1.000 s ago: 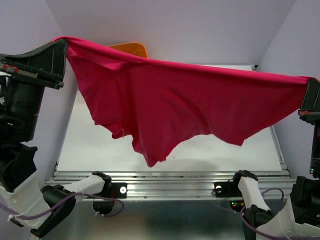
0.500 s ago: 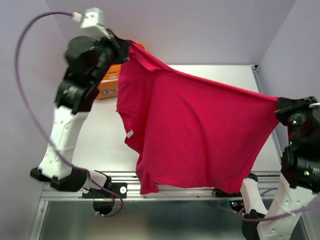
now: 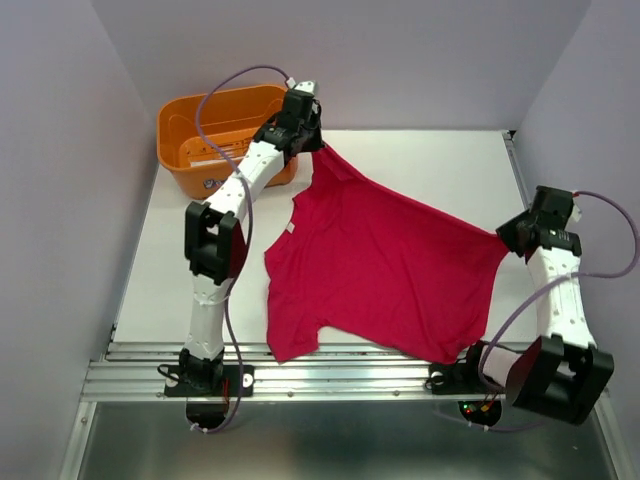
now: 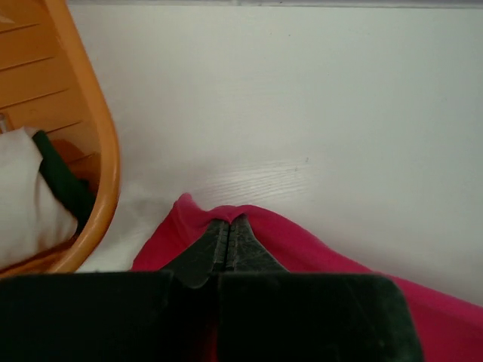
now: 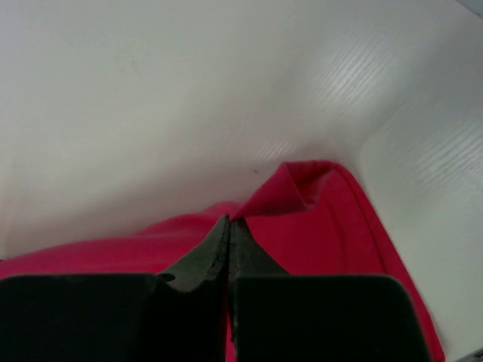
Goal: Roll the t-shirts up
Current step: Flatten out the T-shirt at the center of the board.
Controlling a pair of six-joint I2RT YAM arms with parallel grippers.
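Two claws clenched: left claw (image 3: 317, 146) and right claw (image 3: 503, 237) each pinch a corner of one t-shirt (image 3: 380, 270) on the tabletop (image 3: 440, 160) (one orange basket (image 3: 172, 140), upper left).

White desk (image 3: 420, 160). Crimson t-shirt (image 3: 380, 270) lies spread on it, between left hand (image 3: 319, 145) and right hand (image 3: 503, 236). Orange basket (image 3: 180, 165) stands just left of left hand.

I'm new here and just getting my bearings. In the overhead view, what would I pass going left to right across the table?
orange basket → left claw, pinching one corner of the shirt → t-shirt spread out → right claw, pinching the opposite corner
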